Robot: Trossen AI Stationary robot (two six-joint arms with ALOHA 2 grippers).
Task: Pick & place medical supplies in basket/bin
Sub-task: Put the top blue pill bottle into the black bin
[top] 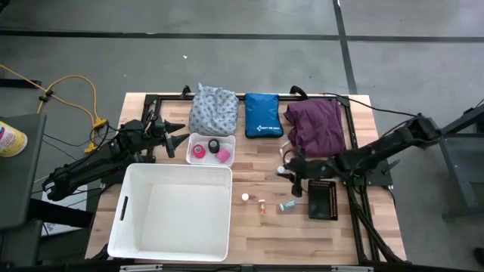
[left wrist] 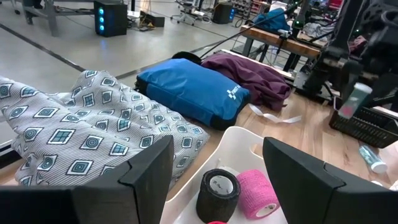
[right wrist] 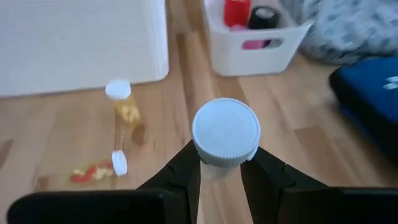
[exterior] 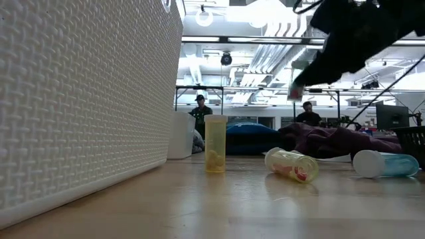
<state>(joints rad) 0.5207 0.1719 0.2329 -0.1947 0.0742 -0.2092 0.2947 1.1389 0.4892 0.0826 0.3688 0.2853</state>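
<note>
my right end effector (right wrist: 221, 163) is clamped on a white-capped vial (right wrist: 225, 132), lifted off the wooden surface (right wrist: 311, 118). below and ahead of it, one vial (right wrist: 122, 101) stands upright and another (right wrist: 99, 169) lies flat. my left end effector (left wrist: 217, 165) hangs open just over the small tray (left wrist: 233, 140) holding pink (left wrist: 256, 193) and black (left wrist: 218, 194) tape rolls.

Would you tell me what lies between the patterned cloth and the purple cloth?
The blue pouch lies between patterned cloth and purple cloth, seen in the high view.
</note>
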